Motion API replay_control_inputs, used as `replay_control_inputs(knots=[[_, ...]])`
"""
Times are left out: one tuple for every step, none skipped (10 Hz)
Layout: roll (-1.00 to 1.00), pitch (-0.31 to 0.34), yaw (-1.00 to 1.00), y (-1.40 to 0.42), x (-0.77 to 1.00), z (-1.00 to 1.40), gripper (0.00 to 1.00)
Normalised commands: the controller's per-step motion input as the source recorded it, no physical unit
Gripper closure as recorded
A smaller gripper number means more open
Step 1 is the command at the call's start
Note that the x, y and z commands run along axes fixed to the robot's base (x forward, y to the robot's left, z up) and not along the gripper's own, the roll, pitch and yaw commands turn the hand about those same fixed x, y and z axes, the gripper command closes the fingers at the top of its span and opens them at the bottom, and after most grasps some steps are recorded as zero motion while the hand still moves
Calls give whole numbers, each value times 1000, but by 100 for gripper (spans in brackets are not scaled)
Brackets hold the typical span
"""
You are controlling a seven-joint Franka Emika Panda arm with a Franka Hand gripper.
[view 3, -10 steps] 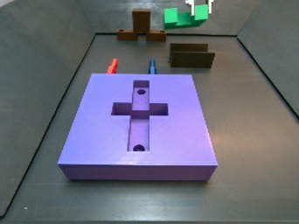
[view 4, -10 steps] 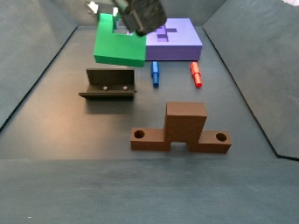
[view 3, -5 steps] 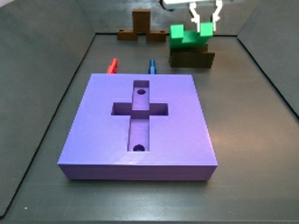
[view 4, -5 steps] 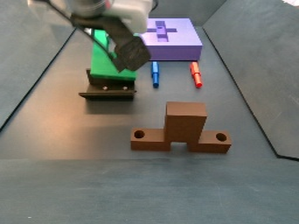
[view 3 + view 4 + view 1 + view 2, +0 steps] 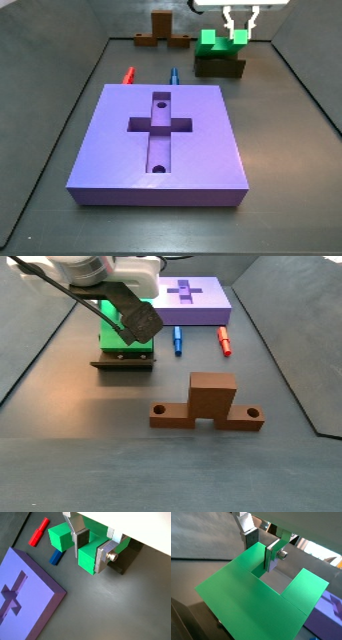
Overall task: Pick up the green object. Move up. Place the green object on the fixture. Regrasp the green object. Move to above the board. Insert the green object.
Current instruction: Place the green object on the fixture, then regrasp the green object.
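Green object (image 5: 219,42) being lowered onto the fixture (image 5: 219,66)
The gripper (image 5: 90,556) straddles one prong; its pads press it, and the arm hides most of the piece in a side view.

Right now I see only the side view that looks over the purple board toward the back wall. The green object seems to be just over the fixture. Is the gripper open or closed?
Observer: In a wrist view the gripper has one finger in the notch of the green object; it grips the object.
Operator: Does the green object stand upright?
Observer: Not yet, in a side view it is still being lowered onto the fixture.
Operator: Is anything else near the fixture?
Observer: A brown T-shaped block lies apart from it.
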Motion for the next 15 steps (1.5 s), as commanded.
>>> replay_control_inputs(knots=[[-254,-343,3,94,274,-46,100],[-51,-249,11,89,123,-169,100],[66,0,0,11,49,-157,100],[163,0,0,14,0,-209,100],[314,60,-57,43,0,-320,100],[234,37,-140,60,34,-274,100],[140,20,-94,60,91,-169,100],[-6,0,0,0,0,0,100],[0,0,0,0,0,0,100],[0,0,0,0,0,0,0],[543,0,0,-123,0,426,0],[1000,11,100,-17,-83,166,0],[1000,0,103,-46,-100,74,0],[1000,0,186,-97,0,31,0],[1000,40,234,-111,0,20,0]])
